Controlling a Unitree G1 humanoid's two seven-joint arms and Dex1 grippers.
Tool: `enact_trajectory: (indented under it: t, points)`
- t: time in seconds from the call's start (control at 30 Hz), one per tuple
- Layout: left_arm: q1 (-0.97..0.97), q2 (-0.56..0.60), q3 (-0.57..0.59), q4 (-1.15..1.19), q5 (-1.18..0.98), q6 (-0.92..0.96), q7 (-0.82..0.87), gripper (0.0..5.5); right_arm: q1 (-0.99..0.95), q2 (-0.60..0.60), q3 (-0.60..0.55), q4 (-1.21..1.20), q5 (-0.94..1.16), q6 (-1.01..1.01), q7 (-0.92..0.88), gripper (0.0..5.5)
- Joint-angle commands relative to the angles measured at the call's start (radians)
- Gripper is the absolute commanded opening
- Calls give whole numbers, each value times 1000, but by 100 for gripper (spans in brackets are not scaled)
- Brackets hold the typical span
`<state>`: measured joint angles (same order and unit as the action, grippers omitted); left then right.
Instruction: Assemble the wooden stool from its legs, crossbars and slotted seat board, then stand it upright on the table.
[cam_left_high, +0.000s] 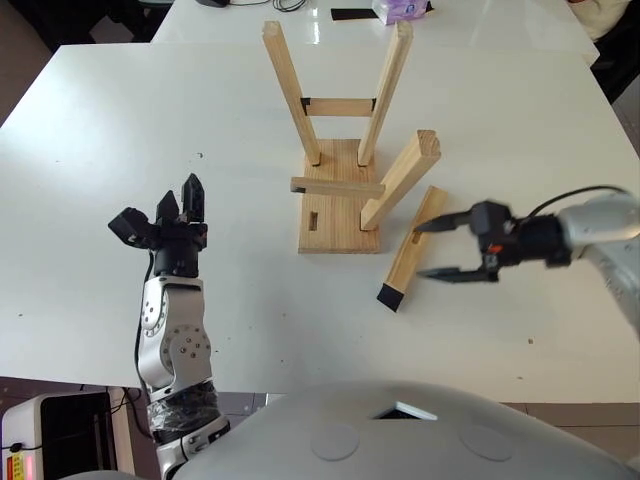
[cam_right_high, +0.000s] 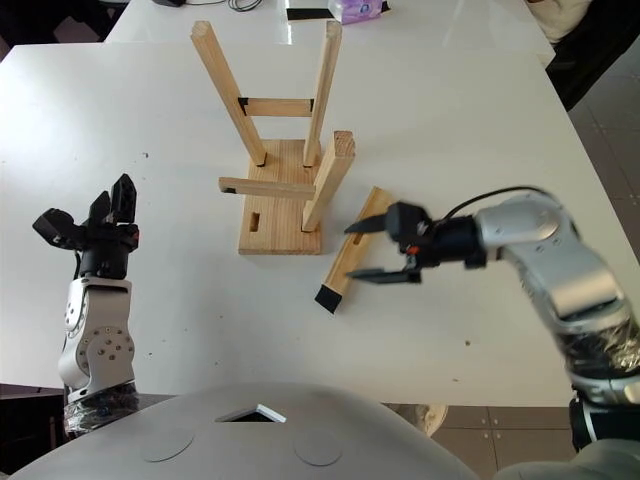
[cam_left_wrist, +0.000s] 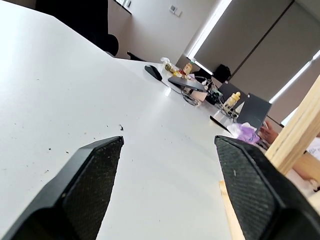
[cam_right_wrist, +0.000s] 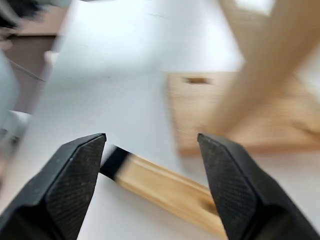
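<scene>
The slotted seat board (cam_left_high: 325, 225) lies flat in the middle of the table. Two legs (cam_left_high: 290, 85) stand up from its far end, joined by a crossbar (cam_left_high: 340, 106). A third leg (cam_left_high: 402, 178) leans on the board's right side with another crossbar (cam_left_high: 336, 185) reaching left from it. A loose leg (cam_left_high: 412, 250) with a black foot lies on the table right of the board. My right gripper (cam_left_high: 433, 248) is open, its fingers above the loose leg (cam_right_wrist: 165, 187). My left gripper (cam_left_high: 180, 200) is open, held up over the table's near left.
The white table (cam_left_high: 150, 130) has free room to the left and in front of the board. A second table behind carries a tissue pack (cam_left_high: 402, 10), a dark flat item (cam_left_high: 350, 15) and cables. The table's front edge runs just under my left arm.
</scene>
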<state>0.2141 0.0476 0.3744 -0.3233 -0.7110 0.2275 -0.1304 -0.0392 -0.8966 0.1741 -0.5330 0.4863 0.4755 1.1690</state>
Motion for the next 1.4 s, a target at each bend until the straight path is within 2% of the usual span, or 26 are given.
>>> enact_trajectory:
  t: [0.03, 0.27, 0.43, 0.53, 0.77, 1.03, 1.17, 1.27, 1.4]
  points:
    - [1, 51, 2, -24, -20, 77, 6, 339, 39, 32, 93, -61, -78, 15, -71, 339]
    - [-34, 86, -15, -13, -28, 141, -5, 339, 2, 73, 307, -12, -317, -18, -135, 339]
    - [-37, 69, -31, 2, -16, 135, -11, 339, -50, 108, 350, 26, -382, -13, -142, 339]
    - [-31, 55, -38, 2, -13, 123, -11, 339, -59, 87, 355, 43, -423, -28, -133, 339]
    - [21, -1, -47, -10, 5, 71, -4, 339, -43, -27, 240, 101, -413, -95, -75, 339]
    - [40, -46, -56, -8, 28, 20, 3, 339, -43, -80, 66, 129, -329, -59, -49, 339]
    - [49, -59, -51, 0, 36, -2, 3, 339, -119, 25, -40, 138, -223, 129, -152, 339]
    - [38, -68, -52, 19, 42, -20, 4, 339, -185, 166, -55, 182, -246, 307, -351, 339]
    - [3, -66, -52, 51, 48, -35, 3, 339, -134, 347, -81, 116, -244, 523, -578, 339]
